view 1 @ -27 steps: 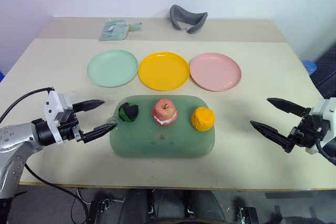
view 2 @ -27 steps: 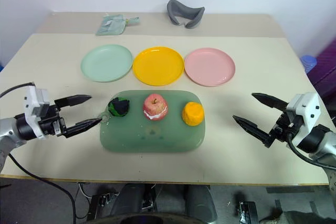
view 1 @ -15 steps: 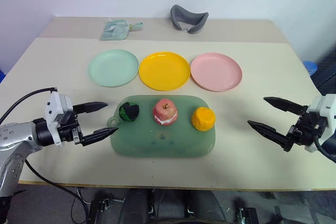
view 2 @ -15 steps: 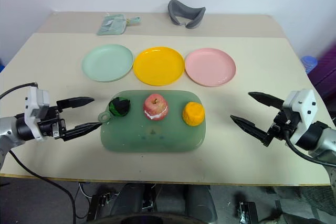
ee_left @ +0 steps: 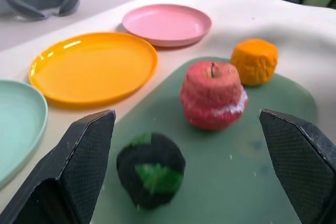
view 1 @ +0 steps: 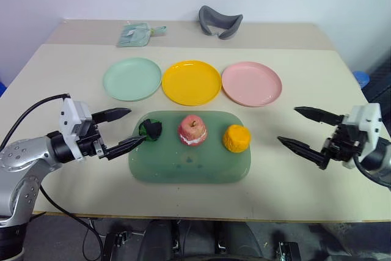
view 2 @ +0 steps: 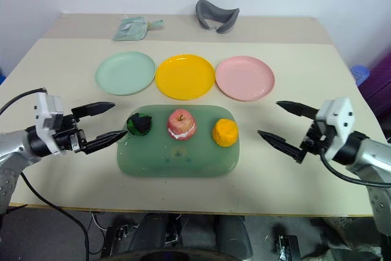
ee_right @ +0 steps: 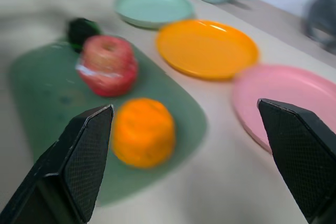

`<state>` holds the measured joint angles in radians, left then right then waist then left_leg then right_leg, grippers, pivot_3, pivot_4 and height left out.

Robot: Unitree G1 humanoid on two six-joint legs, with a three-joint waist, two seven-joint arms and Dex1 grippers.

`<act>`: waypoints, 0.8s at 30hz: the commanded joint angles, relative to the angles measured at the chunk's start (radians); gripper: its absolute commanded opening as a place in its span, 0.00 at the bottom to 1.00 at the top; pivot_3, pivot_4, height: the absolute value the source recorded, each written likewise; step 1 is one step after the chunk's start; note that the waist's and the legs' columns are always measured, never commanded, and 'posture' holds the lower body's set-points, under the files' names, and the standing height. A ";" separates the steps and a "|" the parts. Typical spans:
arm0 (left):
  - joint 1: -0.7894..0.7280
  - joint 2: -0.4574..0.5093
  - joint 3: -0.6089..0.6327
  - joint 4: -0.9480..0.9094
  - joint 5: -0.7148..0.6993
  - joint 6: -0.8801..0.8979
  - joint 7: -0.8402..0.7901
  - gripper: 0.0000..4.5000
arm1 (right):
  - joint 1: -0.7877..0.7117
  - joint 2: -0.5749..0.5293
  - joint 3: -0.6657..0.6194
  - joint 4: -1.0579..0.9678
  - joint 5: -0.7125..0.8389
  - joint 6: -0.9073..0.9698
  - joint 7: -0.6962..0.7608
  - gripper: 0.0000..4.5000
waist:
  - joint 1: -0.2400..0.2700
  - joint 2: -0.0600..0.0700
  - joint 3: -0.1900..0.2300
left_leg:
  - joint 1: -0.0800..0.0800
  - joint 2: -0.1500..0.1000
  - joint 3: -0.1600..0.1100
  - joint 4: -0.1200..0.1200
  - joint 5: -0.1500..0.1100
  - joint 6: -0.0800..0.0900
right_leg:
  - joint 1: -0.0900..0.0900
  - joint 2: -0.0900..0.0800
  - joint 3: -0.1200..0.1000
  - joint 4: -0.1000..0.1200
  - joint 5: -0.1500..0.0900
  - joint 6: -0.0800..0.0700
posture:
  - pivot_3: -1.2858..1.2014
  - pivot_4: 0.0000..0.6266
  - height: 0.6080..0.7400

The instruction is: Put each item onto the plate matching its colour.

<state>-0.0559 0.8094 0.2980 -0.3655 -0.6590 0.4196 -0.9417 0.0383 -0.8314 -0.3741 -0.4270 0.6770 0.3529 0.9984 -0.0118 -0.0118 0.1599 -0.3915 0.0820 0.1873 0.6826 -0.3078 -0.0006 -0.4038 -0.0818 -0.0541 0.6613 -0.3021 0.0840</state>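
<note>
On a green mat three items stand in a row: a dark green-black lump, a red-pink apple and an orange fruit. Behind the mat lie a mint green plate, a yellow plate and a pink plate, all bare. My left gripper is open at the mat's left edge, one fingertip close beside the dark lump. My right gripper is open to the right of the mat, pointing at the orange fruit with a gap between them.
A grey curved object and a teal packet lie at the back of the table. A blue object sits beyond the table's right edge. Bare tabletop lies on both sides of the mat.
Both grippers have moved inward toward the mat, the left one up to its left edge beside the dark lump. Items and plates have not moved.
</note>
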 commanded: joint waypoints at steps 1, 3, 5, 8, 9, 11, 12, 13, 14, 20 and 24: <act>-0.041 0.013 -0.052 -0.005 0.060 0.034 0.050 1.00 | -0.077 0.014 0.079 0.009 -0.015 -0.034 0.038 1.00 | 0.000 0.000 0.000 | 0.000 0.000 0.000 0.000 0.000 0.000 | 0.000 0.000 0.000 0.000 0.000 0.000 | 0.52 0.24 1.00; -0.081 0.009 -0.085 0.005 0.060 0.104 0.093 1.00 | -0.127 0.022 0.141 0.031 -0.038 -0.048 0.064 1.00 | 0.002 0.000 0.000 | 0.000 0.000 0.000 0.000 0.000 0.000 | 0.000 0.000 0.000 0.000 0.000 0.000 | 0.52 0.24 1.00; -0.106 -0.002 -0.117 0.004 0.058 0.137 0.105 1.00 | -0.184 0.040 0.191 0.058 -0.057 -0.061 0.077 1.00 | 0.001 0.000 0.000 | 0.000 0.000 0.000 0.000 0.000 0.000 | 0.000 0.000 0.000 0.000 0.000 0.000 | 0.52 0.24 1.00; -0.131 -0.026 -0.168 0.007 0.081 0.166 0.130 1.00 | -0.274 0.073 0.255 0.099 -0.077 -0.072 0.094 1.00 | 0.000 0.000 0.000 | 0.000 0.000 0.001 0.000 0.000 0.000 | -0.001 0.000 0.000 0.000 0.000 0.000 | 0.52 0.24 1.00; -0.137 -0.034 -0.181 0.010 0.087 0.165 0.134 1.00 | -0.298 0.083 0.272 0.111 -0.082 -0.074 0.100 1.00 | 0.000 0.000 0.000 | 0.000 0.000 0.001 0.000 0.000 0.000 | -0.001 0.000 0.000 0.000 0.000 0.000 | 0.52 0.24 1.00; -0.147 -0.053 -0.215 0.020 0.114 0.166 0.149 1.00 | -0.351 0.101 0.305 0.146 -0.100 -0.086 0.117 1.00 | 0.000 0.000 0.000 | 0.000 0.000 0.001 0.000 0.000 0.000 | -0.001 0.000 0.000 0.001 0.000 0.000 | 0.52 0.24 1.00; -0.149 -0.056 -0.226 0.024 0.126 0.164 0.153 1.00 | -0.368 0.107 0.315 0.158 -0.106 -0.091 0.124 1.00 | 0.001 0.000 0.000 | 0.000 0.000 0.001 0.001 0.000 0.000 | -0.001 0.000 0.000 0.001 0.000 0.000 | 0.52 0.24 1.00; -0.148 -0.058 -0.234 0.027 0.136 0.161 0.153 1.00 | -0.381 0.112 0.322 0.171 -0.113 -0.097 0.129 1.00 | 0.002 0.000 0.000 | -0.001 0.000 0.001 0.001 0.000 0.000 | -0.001 0.000 0.000 0.001 0.000 0.000 | 0.52 0.24 1.00; -0.142 -0.058 -0.242 0.038 0.154 0.158 0.158 1.00 | -0.400 0.122 0.332 0.190 -0.129 -0.113 0.130 1.00 | 0.002 0.000 0.000 | -0.001 0.000 0.001 0.001 0.000 0.000 | -0.001 0.000 0.000 0.001 0.000 0.000 | 0.52 0.24 1.00; -0.130 -0.077 -0.265 0.108 0.228 0.125 0.175 1.00 | -0.451 0.168 0.356 0.234 -0.165 -0.150 0.122 1.00 | 0.001 0.000 0.000 | -0.001 0.000 0.001 0.001 0.000 0.000 | -0.001 0.000 0.000 0.001 0.000 0.000 | 0.52 0.24 1.00; -0.143 -0.115 -0.283 0.152 0.259 0.103 0.186 0.94 | -0.457 0.186 0.355 0.243 -0.178 -0.168 0.115 1.00 | 0.002 0.000 0.000 | -0.001 0.000 0.001 0.001 0.000 0.000 | -0.001 0.000 0.000 0.001 0.000 0.000 | 0.52 0.24 1.00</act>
<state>-0.1895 0.6952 0.0134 -0.2120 -0.4133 0.5484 -0.7588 -0.4027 -0.6462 -0.0082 -0.1805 0.5015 0.2055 1.1195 -0.0098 -0.0120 0.1601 -0.3922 0.0820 0.1886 0.6835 -0.3077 -0.0006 -0.4051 -0.0819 -0.0545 0.6623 -0.3020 0.0841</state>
